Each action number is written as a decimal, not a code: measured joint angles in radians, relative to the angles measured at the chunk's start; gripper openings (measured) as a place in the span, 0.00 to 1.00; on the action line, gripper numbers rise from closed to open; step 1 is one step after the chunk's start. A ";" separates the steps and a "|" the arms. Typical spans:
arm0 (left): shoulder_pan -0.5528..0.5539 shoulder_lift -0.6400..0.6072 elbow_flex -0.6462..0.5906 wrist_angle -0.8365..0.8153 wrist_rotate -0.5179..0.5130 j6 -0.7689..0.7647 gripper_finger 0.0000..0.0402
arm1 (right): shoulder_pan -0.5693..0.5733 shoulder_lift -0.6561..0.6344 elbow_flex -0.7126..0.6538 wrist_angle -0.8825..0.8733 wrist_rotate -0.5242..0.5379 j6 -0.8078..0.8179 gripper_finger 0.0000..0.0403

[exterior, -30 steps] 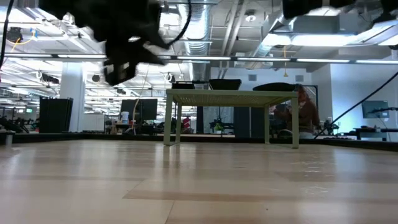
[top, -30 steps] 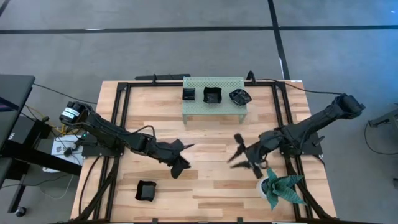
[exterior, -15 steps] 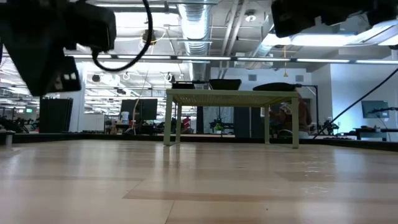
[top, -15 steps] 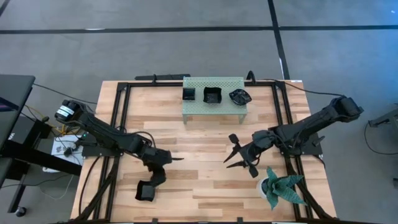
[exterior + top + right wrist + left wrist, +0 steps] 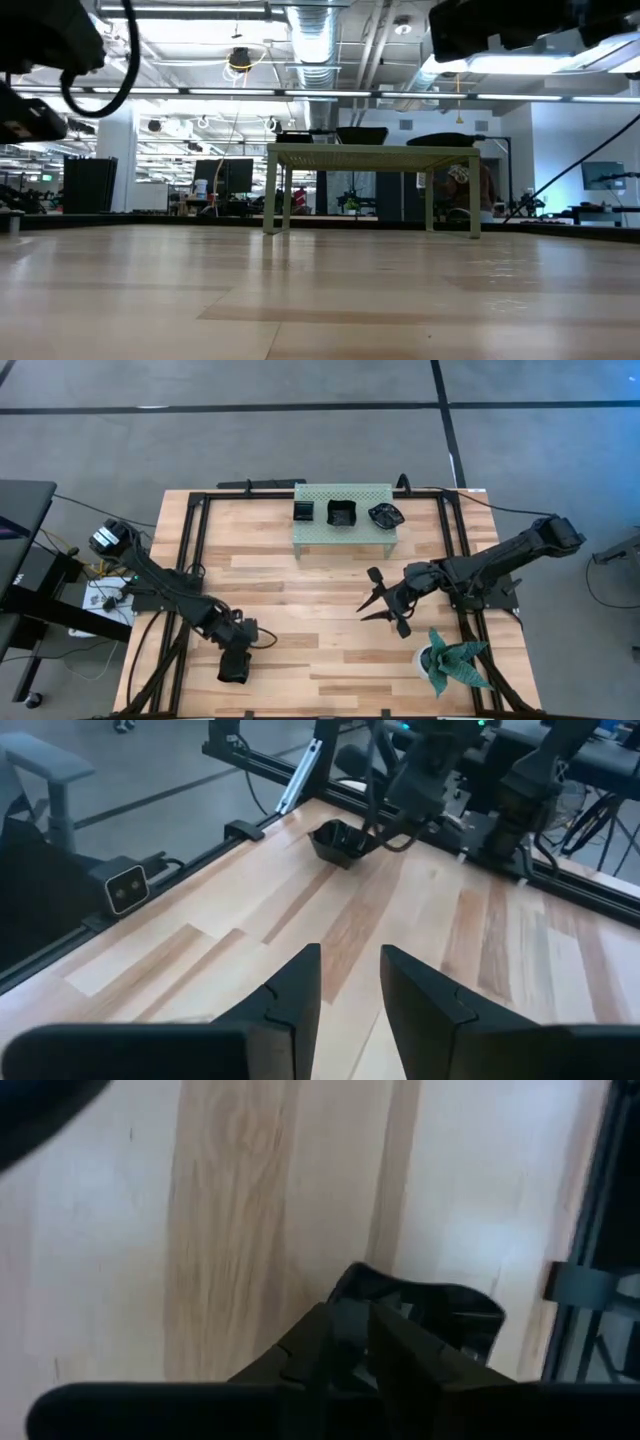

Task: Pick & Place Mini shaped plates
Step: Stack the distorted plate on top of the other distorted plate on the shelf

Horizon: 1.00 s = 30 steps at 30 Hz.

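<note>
One black mini plate [image 5: 233,668] lies on the wooden table near its front left corner. My left gripper [image 5: 241,650] points steeply down onto it. In the left wrist view its fingers [image 5: 318,1342] stand narrowly apart over the plate's near rim [image 5: 352,1272]. Three more black plates [image 5: 341,513] sit on top of a pale green perforated stand [image 5: 343,538] at the table's far middle. My right gripper [image 5: 370,598] hangs open above the table's middle right, with nothing between its fingers [image 5: 300,982]. My left gripper comes at the plate from above, slanting down, with one finger on each side of its near rim [image 5: 352,1272]. I cannot tell whether the fingers touch the rim. The plate rests flat on the table.
A green spiky plant in a white pot [image 5: 452,663] stands at the near right corner, close to my right arm. Black frame rails [image 5: 196,550] run along the table's sides. Bare wood lies between the two grippers.
My left gripper has swung from the table's middle toward the near left corner and down, tipping from nearly level to steeply downward, ending over the lone plate. My right gripper has drifted slightly toward the table's left. The plates have stayed put.
</note>
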 joint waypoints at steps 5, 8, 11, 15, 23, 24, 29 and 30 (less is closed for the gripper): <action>-0.009 0.014 0.000 -0.007 -0.003 -0.048 0.21 | -0.021 0.000 0.000 0.004 0.000 -0.001 0.25; -0.009 0.014 0.000 -0.017 -0.004 -0.048 0.23 | -0.032 0.000 0.000 0.010 0.000 -0.003 0.25; -0.009 0.014 -0.006 -0.026 -0.004 -0.054 0.26 | -0.041 0.000 0.000 0.015 0.000 -0.020 0.25; -0.016 0.015 -0.050 -0.016 0.002 -0.102 0.28 | -0.047 0.000 0.000 0.017 0.000 -0.036 0.25; -0.027 0.015 -0.069 0.007 0.004 -0.105 0.22 | -0.053 0.000 0.000 0.043 0.000 -0.037 0.25; -0.025 0.015 -0.069 0.008 0.002 -0.105 0.19 | -0.057 0.000 0.000 0.056 0.000 -0.037 0.25; 0.002 0.014 -0.069 0.026 0.001 -0.105 0.02 | -0.085 0.000 0.000 0.098 0.031 -0.036 0.25; 0.010 0.015 -0.069 0.031 0.000 -0.105 0.02 | -0.091 0.000 0.000 0.102 0.031 -0.036 0.25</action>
